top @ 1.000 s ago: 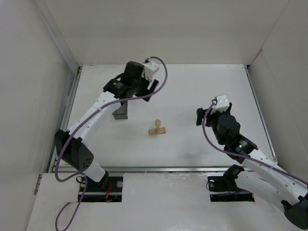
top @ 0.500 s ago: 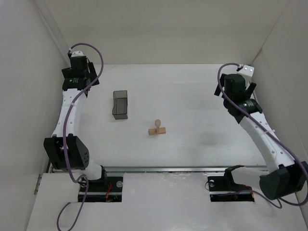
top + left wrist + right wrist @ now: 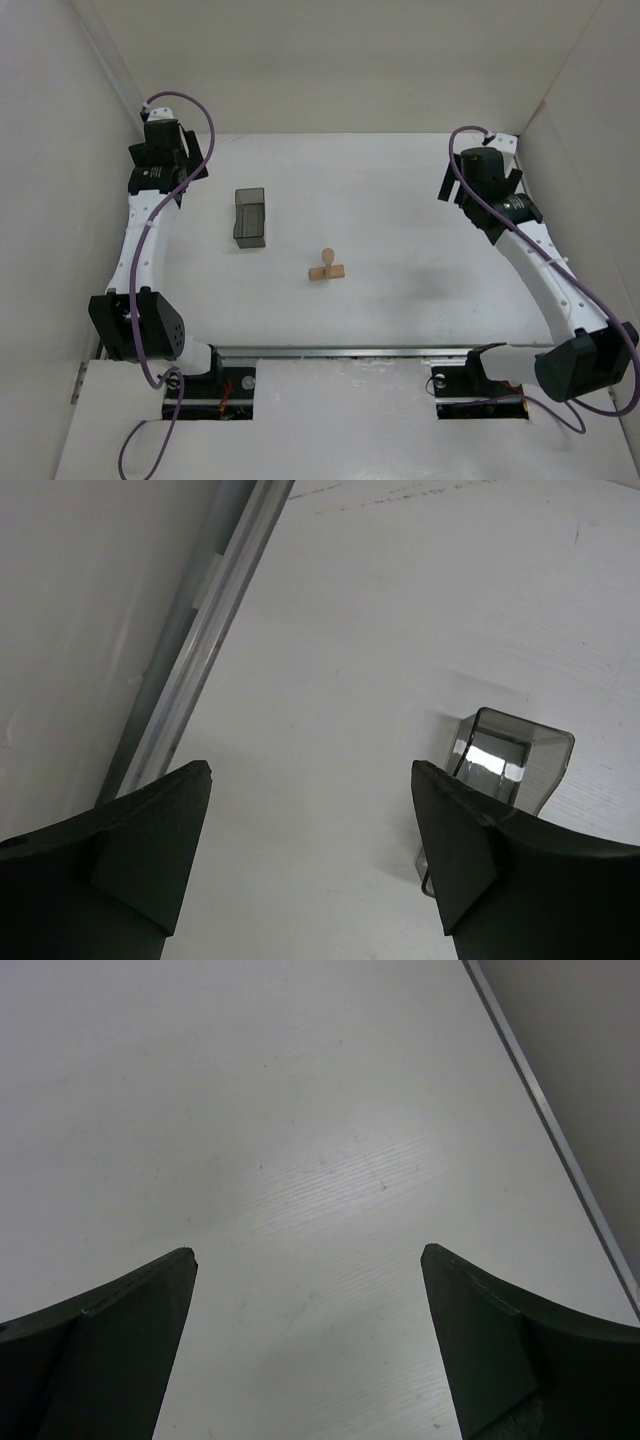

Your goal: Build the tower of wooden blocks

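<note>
The wood block tower (image 3: 327, 266) is a small cluster of light-tan pieces in the middle of the table, a rounded piece on top of short flat bars. It shows only in the top view. My left gripper (image 3: 168, 180) is far back at the left wall, open and empty; in the left wrist view (image 3: 310, 775) the jaws stand wide apart over the table. My right gripper (image 3: 478, 195) is far back at the right, open and empty; in the right wrist view (image 3: 308, 1258) only bare table lies between the jaws.
A dark translucent grey box (image 3: 249, 216) stands left of the blocks, also in the left wrist view (image 3: 500, 770). White walls enclose the table; metal rails run along the left edge (image 3: 200, 630) and right edge (image 3: 550, 1130).
Both arms have swung away from the middle to the far back corners. The left gripper left the grey box standing. The blocks and box have not moved.
</note>
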